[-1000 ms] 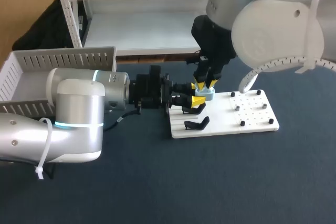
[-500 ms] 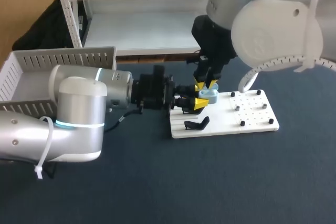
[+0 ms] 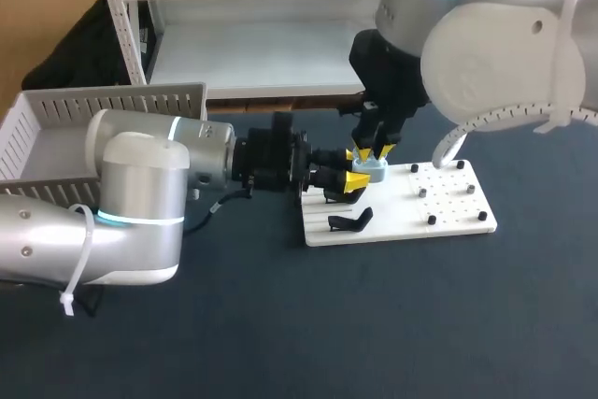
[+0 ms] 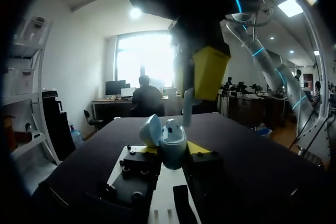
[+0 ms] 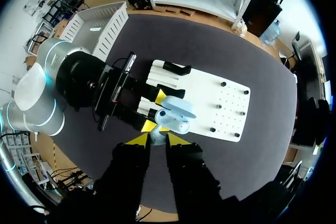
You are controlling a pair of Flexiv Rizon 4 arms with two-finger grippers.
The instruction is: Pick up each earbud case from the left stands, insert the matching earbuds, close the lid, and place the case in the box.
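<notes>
Head view: see left tool [image 3: 353, 180] pinching pale blue plastic earbud case [image 3: 370, 169], lid open, just above white pegged board [image 3: 448, 205]; right tool [image 3: 372, 150] directly over it, nipping small white earbud [image 4: 187, 113].

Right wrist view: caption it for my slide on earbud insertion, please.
Left hand holds the open earbud case above the white board; right hand holds an earbud above it.

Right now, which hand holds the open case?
The left hand, gripping the case from the side; the right hand holds an earbud above it.
</notes>
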